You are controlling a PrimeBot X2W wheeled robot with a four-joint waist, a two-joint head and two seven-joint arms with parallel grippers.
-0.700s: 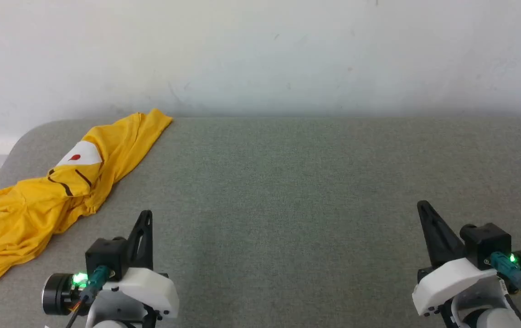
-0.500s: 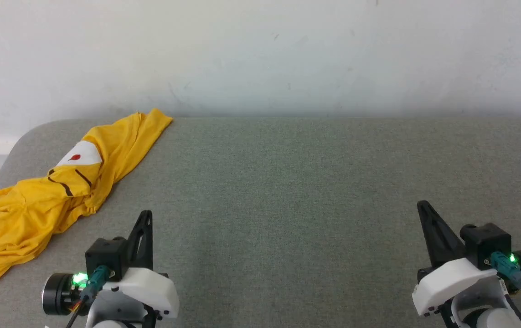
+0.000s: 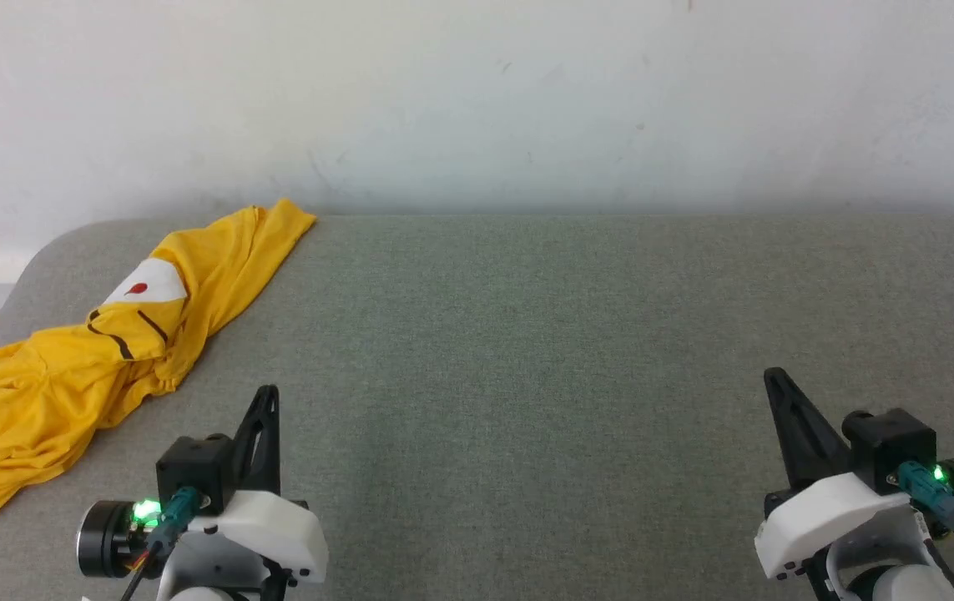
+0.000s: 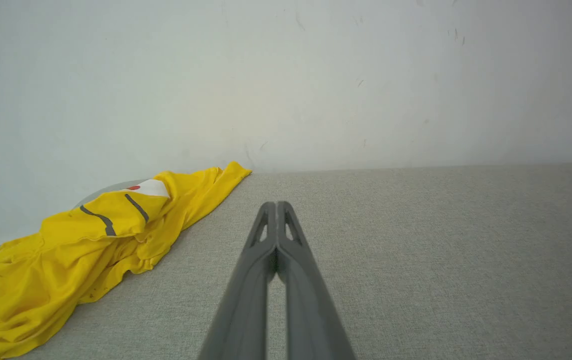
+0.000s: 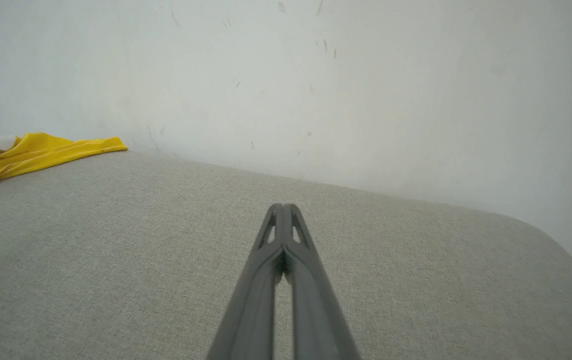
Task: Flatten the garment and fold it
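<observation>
Garment on the far left of the table, bright yellow, bunched into one long crumpled heap running from the near-left side up to the back edge. Its far end tapers to a point right at the foot of the white wall. Its near end spreads wider, rumpled, out at the table's left edge, and whether any of it hangs over I cannot tell. About midway along, a white patch faces up with a red spot on it, and just nearer than that, dark curved lines cross a hump of yellow cloth.

Now the left gripper: low at the near-left, fingers pointing up the table, and the left wrist view shows them pressed together at the tips, clenched on nothing. The garment lies off to its left, near but apart.

Over to the right gripper: near-right, well apart from the garment, a broad run of grey fabric top between them. Its fingers meet at the tips in the right wrist view as well, closed and empty. Both grippers sit low over the table; neither touches it. A green lamp glows on the left wrist.
</observation>
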